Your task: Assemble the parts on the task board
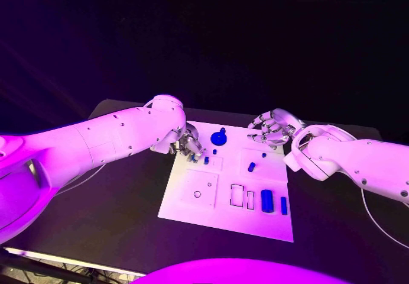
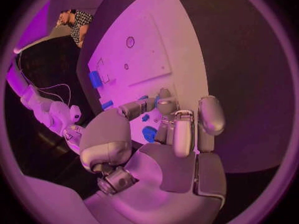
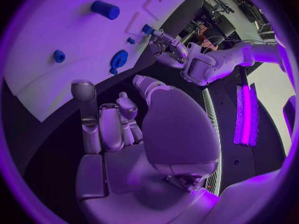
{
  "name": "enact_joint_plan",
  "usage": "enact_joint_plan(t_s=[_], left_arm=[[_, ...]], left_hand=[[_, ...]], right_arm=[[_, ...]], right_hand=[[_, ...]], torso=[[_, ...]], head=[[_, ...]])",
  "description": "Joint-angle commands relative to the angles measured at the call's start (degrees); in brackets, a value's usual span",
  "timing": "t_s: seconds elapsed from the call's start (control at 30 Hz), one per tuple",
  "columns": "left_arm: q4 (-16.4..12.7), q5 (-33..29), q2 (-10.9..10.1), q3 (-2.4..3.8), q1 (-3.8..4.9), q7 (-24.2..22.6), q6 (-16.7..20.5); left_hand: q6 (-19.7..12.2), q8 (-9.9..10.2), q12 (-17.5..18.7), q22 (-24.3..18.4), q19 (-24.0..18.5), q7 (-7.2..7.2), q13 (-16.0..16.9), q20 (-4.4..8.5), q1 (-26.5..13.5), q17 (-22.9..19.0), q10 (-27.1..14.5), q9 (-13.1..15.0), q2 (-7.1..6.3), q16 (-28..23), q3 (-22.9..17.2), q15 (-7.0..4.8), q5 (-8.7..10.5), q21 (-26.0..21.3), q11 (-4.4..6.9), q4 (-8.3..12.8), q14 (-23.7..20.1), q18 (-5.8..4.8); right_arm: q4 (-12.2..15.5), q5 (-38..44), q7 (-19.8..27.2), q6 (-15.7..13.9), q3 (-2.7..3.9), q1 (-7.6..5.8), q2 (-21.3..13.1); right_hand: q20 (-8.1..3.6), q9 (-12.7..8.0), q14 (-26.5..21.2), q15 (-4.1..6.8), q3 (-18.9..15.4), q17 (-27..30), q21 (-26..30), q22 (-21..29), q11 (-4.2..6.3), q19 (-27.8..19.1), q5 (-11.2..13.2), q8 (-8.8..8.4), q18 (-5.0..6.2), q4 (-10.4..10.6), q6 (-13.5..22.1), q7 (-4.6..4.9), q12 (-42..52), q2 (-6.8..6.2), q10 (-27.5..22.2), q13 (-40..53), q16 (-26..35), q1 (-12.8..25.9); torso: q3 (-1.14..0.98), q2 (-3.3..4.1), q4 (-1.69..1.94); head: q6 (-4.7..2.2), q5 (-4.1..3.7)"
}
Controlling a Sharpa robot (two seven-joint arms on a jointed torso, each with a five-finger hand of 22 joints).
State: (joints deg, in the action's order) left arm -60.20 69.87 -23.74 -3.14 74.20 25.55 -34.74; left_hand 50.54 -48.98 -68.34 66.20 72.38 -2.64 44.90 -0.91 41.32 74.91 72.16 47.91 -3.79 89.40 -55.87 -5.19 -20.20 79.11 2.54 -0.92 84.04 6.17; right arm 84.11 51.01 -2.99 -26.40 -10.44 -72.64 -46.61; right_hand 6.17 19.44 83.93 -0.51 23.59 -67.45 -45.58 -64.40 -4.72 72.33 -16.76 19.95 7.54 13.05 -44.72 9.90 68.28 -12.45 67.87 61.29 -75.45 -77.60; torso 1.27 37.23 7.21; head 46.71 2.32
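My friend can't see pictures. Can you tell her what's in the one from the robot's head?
A white board lies on a black table with small blue parts on it, and two white robot arms reach in from either side. The left hand pinches a small blue part at the board's far left edge. The right hand hovers curled above the far right corner, holding nothing.

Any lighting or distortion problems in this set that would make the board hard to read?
Head view: purple light washes the task board and both arms, and the background is black. Left wrist view: the fisheye bends the board's edges, and the left hand covers the middle. Right wrist view: the cast is deeper violet; the blue parts are still readable.
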Motion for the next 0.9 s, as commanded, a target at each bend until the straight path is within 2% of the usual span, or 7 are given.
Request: enact_joint_plan(t_s=[0.03,0.9], left_arm=[[-0.2,-0.1,0.1,0.00,-0.03,-0.9,-1.0],[0.0,0.0,0.2,-0.25,-0.12,-0.9,-1.8]], left_hand=[[1.9,0.1,0.1,0.1,0.3,1.41,0.1,-0.10,0.9,13.7,0.0,0.1,0.72,0.1,-8.6,-0.33,-5.92,0.3,0.14,8.5,5.5,-0.63],[2.0,0.2,0.2,-0.1,0.1,1.40,-0.2,-0.09,1.0,13.4,-0.1,0.2,0.69,0.0,-8.5,-0.33,-6.03,0.2,0.14,8.6,5.5,-0.58]], right_arm=[[0.0,0.4,0.3,0.8,0.00,0.03,0.1],[0.0,0.4,0.3,0.8,0.00,0.03,0.0]], right_hand=[[-0.16,-0.1,0.4,0.41,0.3,-0.1,0.3,0.1,0.09,0.3,-0.2,0.18,0.62,0.0,0.4,-0.17,-0.1,-0.12,0.2,-0.1,0.3,-0.2],[-0.16,-0.1,0.4,0.41,0.3,-0.1,0.3,0.1,0.09,0.3,-0.2,0.18,0.62,0.0,0.4,-0.17,-0.1,-0.12,0.2,-0.1,0.3,-0.2]], torso=[[0.01,0.02,-0.03],[0.02,0.00,-0.06]], head=[[0.01,0.02],[0.17,-0.09]])
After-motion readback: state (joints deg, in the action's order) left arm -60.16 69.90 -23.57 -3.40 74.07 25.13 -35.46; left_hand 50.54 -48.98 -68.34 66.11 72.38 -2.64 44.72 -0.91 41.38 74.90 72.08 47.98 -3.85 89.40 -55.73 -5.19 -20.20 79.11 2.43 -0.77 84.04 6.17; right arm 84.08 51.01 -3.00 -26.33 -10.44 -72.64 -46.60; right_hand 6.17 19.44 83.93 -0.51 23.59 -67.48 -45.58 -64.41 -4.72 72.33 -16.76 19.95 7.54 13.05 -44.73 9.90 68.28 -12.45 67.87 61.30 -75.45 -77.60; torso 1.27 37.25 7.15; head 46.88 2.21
